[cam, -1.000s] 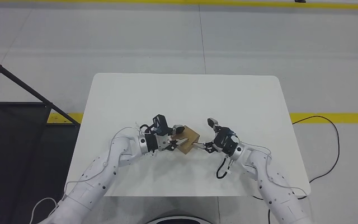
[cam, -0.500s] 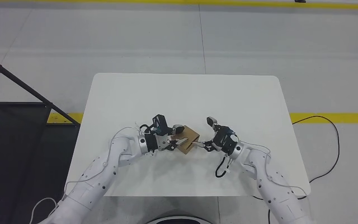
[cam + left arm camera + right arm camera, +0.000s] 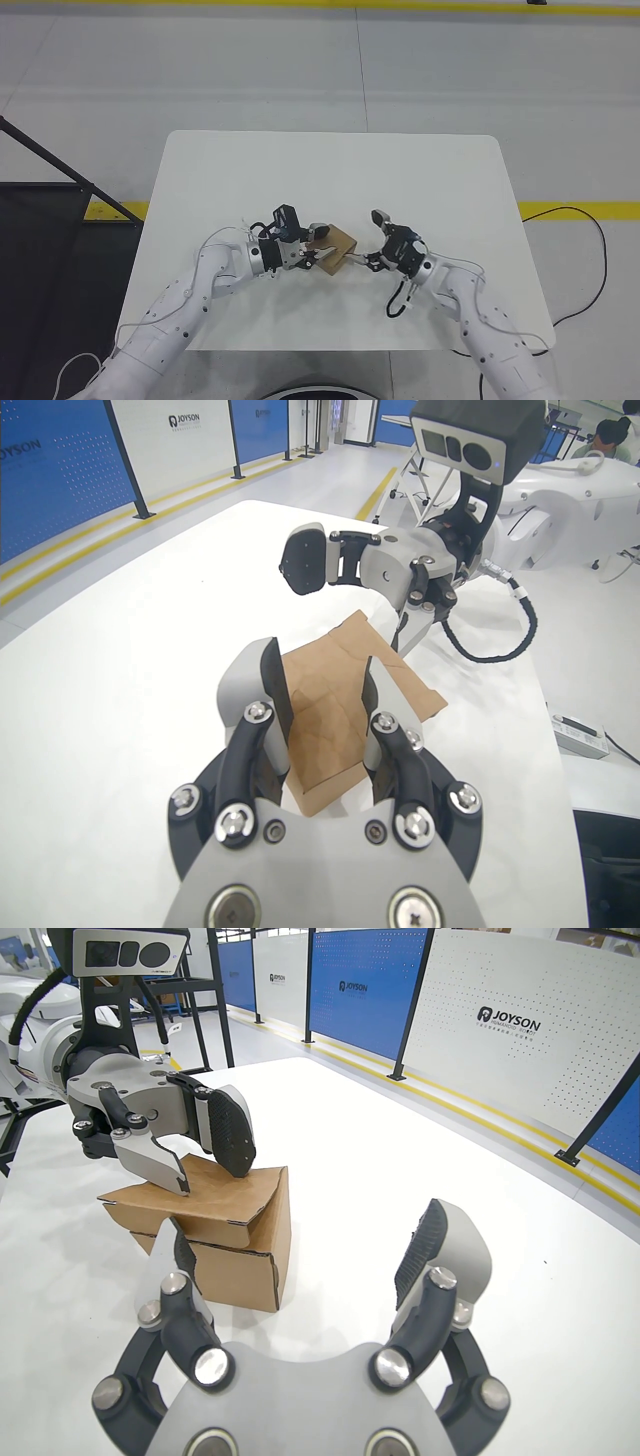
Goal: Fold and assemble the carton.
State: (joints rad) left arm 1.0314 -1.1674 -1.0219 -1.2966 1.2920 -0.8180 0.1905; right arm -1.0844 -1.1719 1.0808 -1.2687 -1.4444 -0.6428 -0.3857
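Observation:
A brown carton (image 3: 338, 244) stands near the front middle of the white table (image 3: 400, 170), its top flap folded down but loose. My left gripper (image 3: 316, 247) is partly open, with both fingertips resting on the carton's top flap (image 3: 225, 1188). In the left wrist view the carton (image 3: 330, 700) lies under and between the left gripper (image 3: 322, 680) fingers. My right gripper (image 3: 366, 256) is open at the carton's other side. One right finger (image 3: 172, 1248) is against the carton's side wall (image 3: 235, 1258), the other finger (image 3: 435, 1248) stands over bare table.
The table's front edge runs under both arms. A black frame (image 3: 40, 160) stands left of the table and a cable (image 3: 585, 215) lies on the floor at the right. Free tabletop lies toward the far side and both ends.
The right gripper edged slightly toward the carton and back. The carton and the left gripper have stayed in place.

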